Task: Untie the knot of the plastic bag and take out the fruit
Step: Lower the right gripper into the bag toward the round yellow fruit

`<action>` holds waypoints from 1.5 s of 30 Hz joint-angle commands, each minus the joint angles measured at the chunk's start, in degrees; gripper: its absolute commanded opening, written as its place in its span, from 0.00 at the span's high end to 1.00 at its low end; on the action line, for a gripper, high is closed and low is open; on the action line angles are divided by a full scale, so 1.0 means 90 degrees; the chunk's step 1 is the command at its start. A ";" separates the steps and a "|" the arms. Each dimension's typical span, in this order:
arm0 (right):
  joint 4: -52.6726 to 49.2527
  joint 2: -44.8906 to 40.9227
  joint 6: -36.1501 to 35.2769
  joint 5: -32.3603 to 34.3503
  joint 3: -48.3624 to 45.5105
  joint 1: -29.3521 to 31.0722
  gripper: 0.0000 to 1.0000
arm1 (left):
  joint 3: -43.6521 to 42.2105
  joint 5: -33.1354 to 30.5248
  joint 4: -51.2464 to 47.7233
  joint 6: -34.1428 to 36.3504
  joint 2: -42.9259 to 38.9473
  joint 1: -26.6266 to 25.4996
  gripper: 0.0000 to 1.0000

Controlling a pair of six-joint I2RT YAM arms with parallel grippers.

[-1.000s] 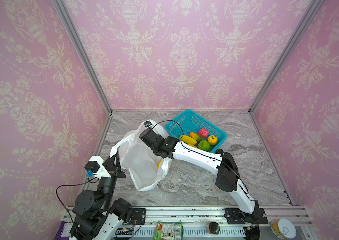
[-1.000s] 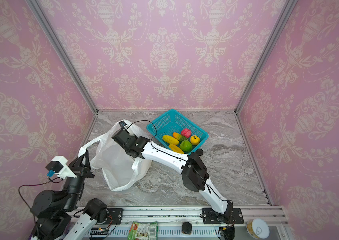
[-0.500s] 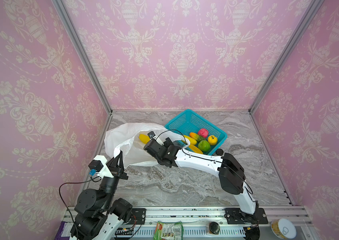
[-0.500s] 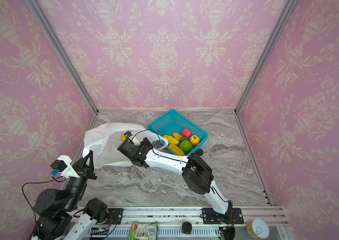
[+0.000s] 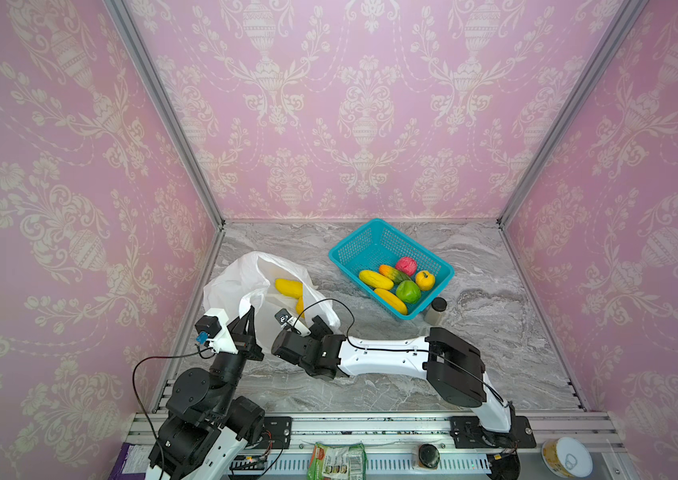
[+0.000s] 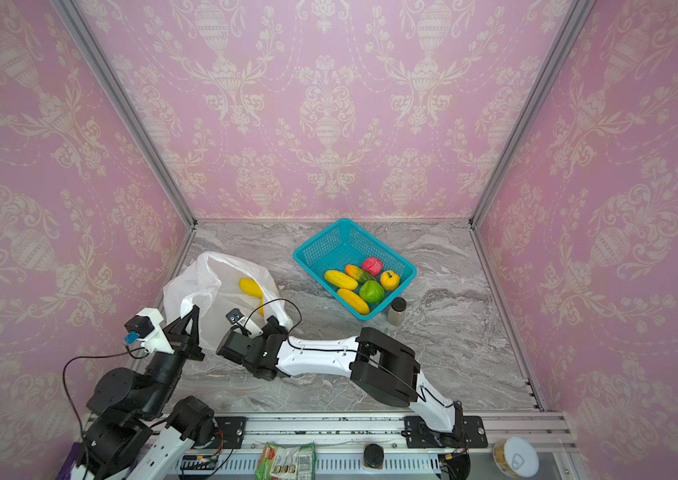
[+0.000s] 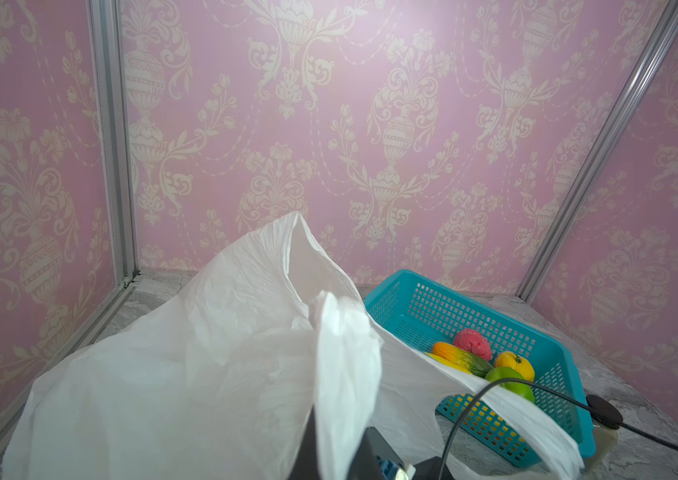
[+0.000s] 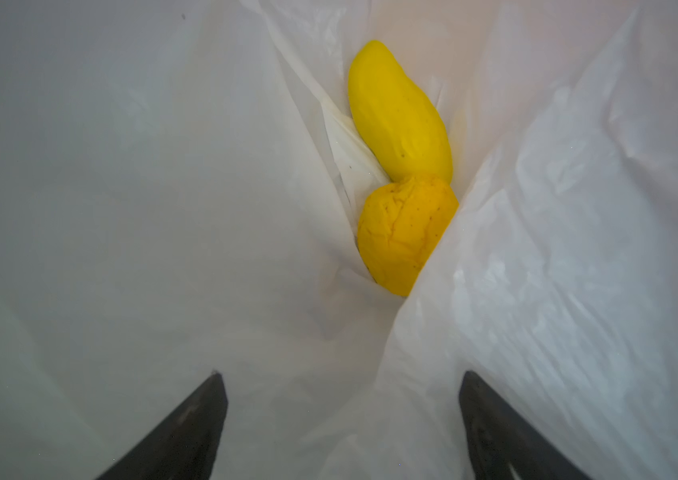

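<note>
Open-mouthed, with no knot visible, the plastic bag [image 5: 229,286] is held up at its rim by the clenched left gripper [image 5: 249,312]. The right gripper [image 8: 342,374] gapes empty inside it. Two yellow fruit [image 8: 399,112] lie wedged in a deep fold, so closing jaws may catch film instead, or a slipped rim may collapse the mouth.

A dark-lidded jar [image 5: 436,311] stands just beside the teal basket [image 5: 364,245].
</note>
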 commanded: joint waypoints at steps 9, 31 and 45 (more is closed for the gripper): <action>0.0074 -0.0271 0.1523 0.0569 -0.0947 -0.0088 0.14 | -0.0607 -0.0600 0.0161 -0.0044 -0.0059 -0.0024 1.00; 0.0734 0.0757 0.0451 0.0101 0.0696 -0.0665 0.14 | -0.0884 -0.0328 0.0317 -0.0069 -0.0059 -0.0020 1.00; 0.1618 0.0584 -0.0331 0.0180 0.0555 -0.0641 0.04 | -0.0868 -0.0277 0.0375 0.0025 -0.0059 -0.0024 1.00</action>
